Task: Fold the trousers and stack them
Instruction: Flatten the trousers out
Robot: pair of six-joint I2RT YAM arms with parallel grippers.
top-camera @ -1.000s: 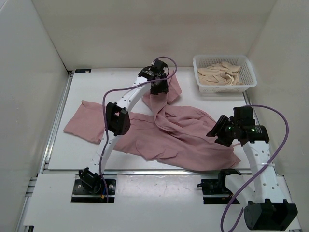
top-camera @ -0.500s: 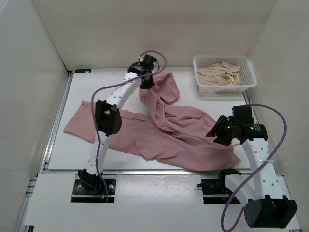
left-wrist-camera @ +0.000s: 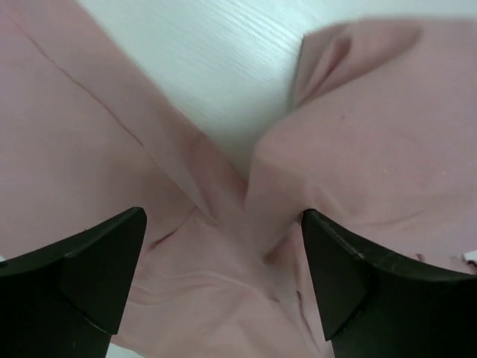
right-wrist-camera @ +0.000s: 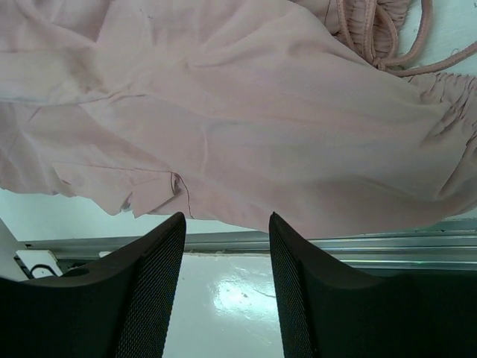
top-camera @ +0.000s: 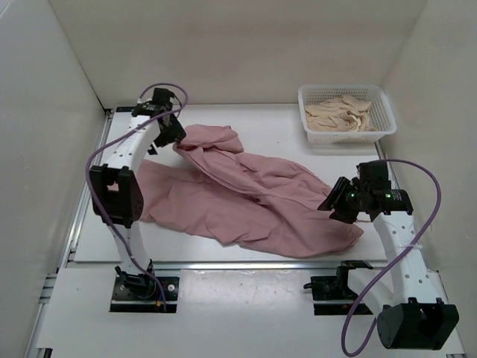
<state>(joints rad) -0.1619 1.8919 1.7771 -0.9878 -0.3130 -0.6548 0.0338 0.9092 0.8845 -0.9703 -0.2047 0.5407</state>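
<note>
The dusty-pink trousers [top-camera: 253, 201] lie spread across the table from far left to near right, bunched at the far left. My left gripper [top-camera: 177, 142] hovers over that bunch. In the left wrist view its jaws [left-wrist-camera: 223, 216] stand wide open above the trousers [left-wrist-camera: 373, 134], gripping nothing. My right gripper [top-camera: 333, 205] hangs at the trousers' near right edge. In the right wrist view it [right-wrist-camera: 226, 218] is open and empty over the table's front edge. Just beyond it lie the trousers [right-wrist-camera: 261, 112], with a pocket flap [right-wrist-camera: 149, 190] and a drawstring waistband [right-wrist-camera: 387, 37].
A white basket [top-camera: 344, 87] holding cream cloth [top-camera: 343, 115] stands at the far right corner. White walls close in the table on three sides. A metal rail [right-wrist-camera: 358, 242] runs along the front edge. Bare tabletop [left-wrist-camera: 223, 60] shows beyond the left gripper.
My left arm swung left, dragging the bunched trouser fabric leftwards, and its gripper then opened and let go. The trousers' right edge shifted slightly left. The right arm stayed put.
</note>
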